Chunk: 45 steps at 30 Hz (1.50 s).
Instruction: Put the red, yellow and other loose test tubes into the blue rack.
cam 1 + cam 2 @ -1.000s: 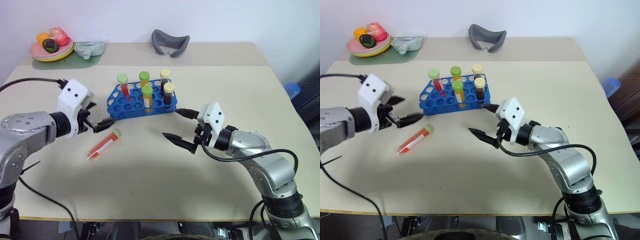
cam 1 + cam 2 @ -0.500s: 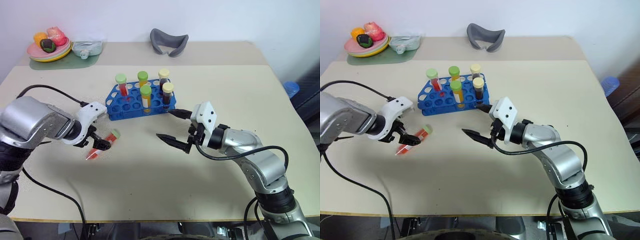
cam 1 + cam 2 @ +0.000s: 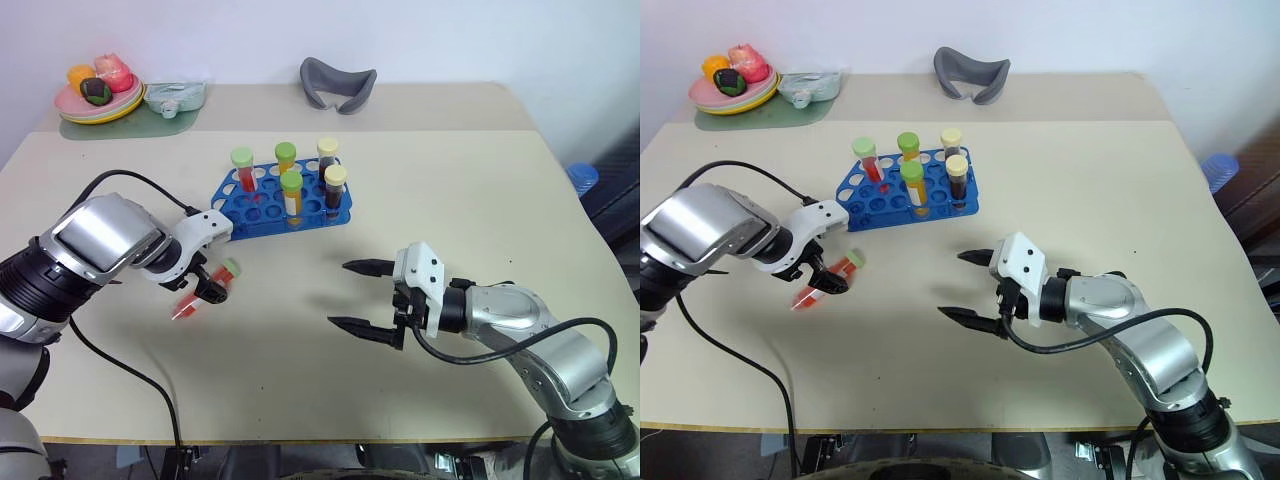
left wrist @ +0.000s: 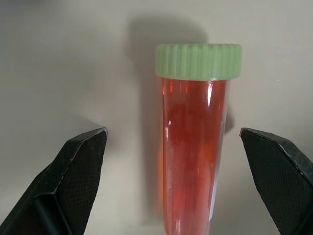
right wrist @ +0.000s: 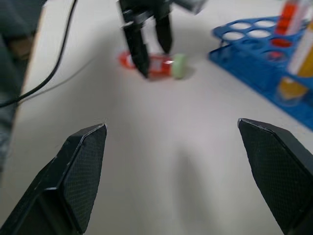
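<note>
1. The loose red tube (image 3: 205, 290) is a clear test tube filled with red liquid and closed by a pale green screw cap. It lies flat on its side on the desk (image 3: 450, 190), just in front of the blue rack's near left corner, cap end pointing toward the rack.
2. The blue rack (image 3: 280, 200) is a plastic grid of round holes standing upright on the desk, most holes empty.
3. Five capped tubes stand upright in the rack: a red one with a green cap (image 3: 244, 168) at its left, two orange ones with green caps (image 3: 292, 192), and two dark ones with yellow caps (image 3: 335, 186) at its right end.
</note>
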{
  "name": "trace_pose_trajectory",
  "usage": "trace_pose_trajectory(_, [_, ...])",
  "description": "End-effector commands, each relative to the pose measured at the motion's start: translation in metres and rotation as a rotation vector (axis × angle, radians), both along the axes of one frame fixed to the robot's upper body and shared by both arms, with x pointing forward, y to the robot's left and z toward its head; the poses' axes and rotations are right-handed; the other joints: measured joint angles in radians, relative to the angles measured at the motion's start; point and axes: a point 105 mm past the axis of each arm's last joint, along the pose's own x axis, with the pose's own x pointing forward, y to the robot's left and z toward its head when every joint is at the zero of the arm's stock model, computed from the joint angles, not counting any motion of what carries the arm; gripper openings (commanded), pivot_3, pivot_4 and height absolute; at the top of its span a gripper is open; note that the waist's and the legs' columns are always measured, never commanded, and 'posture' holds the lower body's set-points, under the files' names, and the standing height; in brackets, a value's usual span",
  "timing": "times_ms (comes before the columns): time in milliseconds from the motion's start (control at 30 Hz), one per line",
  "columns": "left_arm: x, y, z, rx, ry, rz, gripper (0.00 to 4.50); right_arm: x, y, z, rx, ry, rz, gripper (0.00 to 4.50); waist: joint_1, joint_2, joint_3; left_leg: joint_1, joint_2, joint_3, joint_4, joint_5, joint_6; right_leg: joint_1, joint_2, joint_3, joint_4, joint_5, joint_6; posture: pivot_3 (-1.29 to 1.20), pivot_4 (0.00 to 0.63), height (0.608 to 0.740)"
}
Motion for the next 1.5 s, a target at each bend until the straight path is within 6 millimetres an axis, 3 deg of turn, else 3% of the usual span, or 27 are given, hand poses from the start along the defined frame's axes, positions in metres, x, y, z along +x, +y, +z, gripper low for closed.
trace_pose_trajectory(33, [0.005, 0.001, 0.006, 0.019, -0.032, -0.013, 4.48, -0.008, 0.005, 0.008, 0.006, -0.039, 0.049, 4.40, 0.000, 0.000, 0.000, 0.000, 0.000, 0.000, 0.000, 0.000, 0.000, 0.000, 0.000, 0.000, 0.000, 0.000, 0.000, 0.00, 0.150, 0.740])
trace_pose_trajectory(233, [0.004, 0.002, 0.004, 0.021, -0.020, -0.018, 4.48, -0.006, 0.008, 0.010, 0.013, -0.052, 0.058, 4.40, 0.000, 0.000, 0.000, 0.000, 0.000, 0.000, 0.000, 0.000, 0.000, 0.000, 0.000, 0.000, 0.000, 0.000, 0.000, 0.00, 0.150, 0.740])
trace_pose_trajectory(333, [0.003, 0.004, 0.004, 0.030, -0.022, -0.021, 3.61, -0.005, 0.009, 0.011, 0.019, -0.056, 0.060, 4.40, 0.000, 0.000, 0.000, 0.000, 0.000, 0.000, 0.000, 0.000, 0.000, 0.000, 0.000, 0.000, 0.000, 0.000, 0.000, 0.00, 0.150, 0.740])
trace_pose_trajectory(467, [0.001, 0.006, 0.002, 0.055, -0.033, -0.041, 1.62, -0.005, 0.010, 0.012, 0.027, -0.056, 0.063, 4.40, -0.001, 0.000, 0.000, 0.000, 0.000, 0.000, 0.000, 0.000, 0.000, 0.000, 0.000, 0.000, 0.000, 0.000, 0.000, 0.00, 0.150, 0.740])
trace_pose_trajectory(733, [0.002, 0.009, 0.002, 0.056, -0.039, -0.023, 1.62, -0.005, 0.011, 0.013, 0.031, -0.055, 0.067, 4.40, -0.001, 0.000, 0.000, 0.000, 0.000, 0.000, 0.000, 0.000, 0.000, 0.000, 0.000, 0.000, 0.000, 0.000, 0.000, 0.00, 0.150, 0.740])
trace_pose_trajectory(867, [0.002, 0.009, 0.006, 0.049, -0.052, -0.017, 0.82, -0.004, 0.011, 0.013, 0.030, -0.056, 0.069, 4.40, -0.001, 0.000, 0.000, 0.000, 0.000, 0.000, 0.000, 0.000, 0.000, 0.000, 0.000, 0.000, 0.000, 0.000, 0.000, 0.00, 0.150, 0.740])
trace_pose_trajectory(1000, [0.000, 0.018, 0.021, 0.020, -0.102, 0.025, 0.81, -0.005, 0.010, 0.013, 0.027, -0.062, 0.063, 4.40, -0.002, 0.000, 0.000, 0.000, 0.000, 0.000, 0.000, 0.000, 0.000, 0.000, 0.000, 0.000, 0.000, 0.000, 0.000, 0.00, 0.150, 0.740])
trace_pose_trajectory(1100, [0.003, 0.020, 0.046, -0.095, -0.217, 0.039, 0.81, -0.005, 0.007, 0.015, 0.035, -0.065, 0.046, 4.40, -0.001, 0.000, 0.000, 0.000, 0.000, 0.000, 0.000, 0.000, 0.000, -0.001, 0.000, 0.000, 0.001, 0.000, 0.000, 0.00, 0.150, 0.740])
trace_pose_trajectory(1167, [0.010, 0.007, 0.079, -0.267, -0.427, -0.020, 0.81, -0.001, 0.005, 0.017, 0.044, -0.071, 0.017, 4.40, 0.001, 0.000, 0.000, 0.000, 0.000, 0.000, 0.000, 0.000, 0.000, -0.001, -0.001, 0.000, 0.001, 0.000, 0.000, 0.00, 0.150, 0.740])
trace_pose_trajectory(1300, [0.015, 0.006, 0.128, -0.483, -0.873, -0.008, 0.81, 0.012, 0.003, 0.014, 0.053, -0.085, -0.067, 4.40, 0.004, -0.001, 0.000, -0.001, 0.000, 0.000, 0.001, 0.000, 0.000, 0.000, -0.001, -0.001, 0.000, 0.000, 0.000, 0.00, 0.150, 0.740])
trace_pose_trajectory(1367, [0.010, -0.001, 0.138, -0.620, -1.013, -0.029, 0.81, 0.012, 0.004, 0.014, 0.069, -0.076, -0.071, 4.40, 0.001, -0.001, -0.001, -0.001, 0.000, 0.000, 0.001, 0.000, 0.000, 0.000, -0.001, -0.001, 0.000, 0.000, 0.000, 0.00, 0.150, 0.740])
trace_pose_trajectory(1500, [0.025, -0.004, 0.139, -0.727, -1.247, 0.152, 0.81, 0.013, 0.009, 0.009, 0.080, -0.047, -0.064, 4.40, 0.004, -0.001, -0.001, 0.000, 0.000, 0.000, 0.002, 0.000, 0.000, 0.001, -0.001, -0.001, 0.001, 0.000, 0.000, 0.00, 0.150, 0.740])
